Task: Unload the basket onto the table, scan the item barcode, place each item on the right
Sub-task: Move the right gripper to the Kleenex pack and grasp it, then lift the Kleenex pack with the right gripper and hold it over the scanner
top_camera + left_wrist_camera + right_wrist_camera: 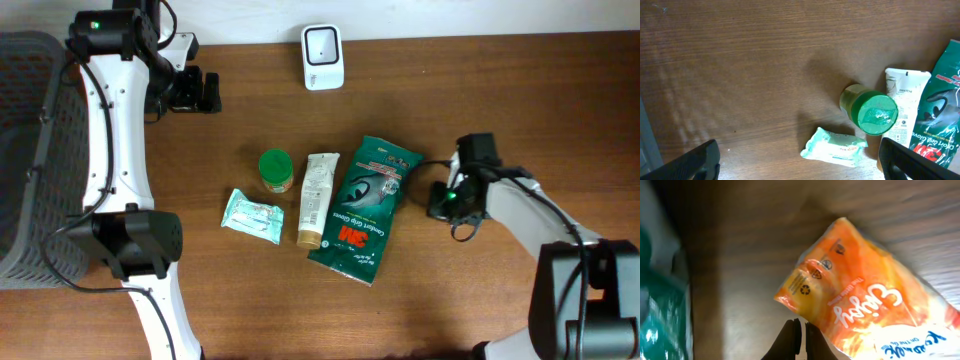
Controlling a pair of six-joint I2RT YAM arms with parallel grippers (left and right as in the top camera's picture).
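Inspecting from beside the bench (520, 90); findings as seen.

Left end effector (205, 90): far-left corner, fingers spread wide, nothing between them. Its wrist cam shows both dark fingers (690, 165) at the frame's lower corners, the left one over bare wood.

Right end effector (800, 325): right of the item row, fingers pressed together. The tips sit at the lower edge of an orange pouch (860, 305); can't tell whether any film is caught. Pouch lies flat on the bench, just right of the green pack. White script lettering and a recycling mark show, but the wording isn't legible w/ confidence. Overhead, the arm hides the pouch.

Scanner (323, 55): white, far edge centre, well apart from the pouch.

Other items, centre row, left to right:
- pale green wipes packet (252, 215), label too small to read
- green-capped bottle (275, 168), upright
- white tube (318, 198), marked "PANTENE", touching the pack
- green pack (365, 205), "3M", "Comfort Grip Gloves"

Grey basket (30, 150): left edge.
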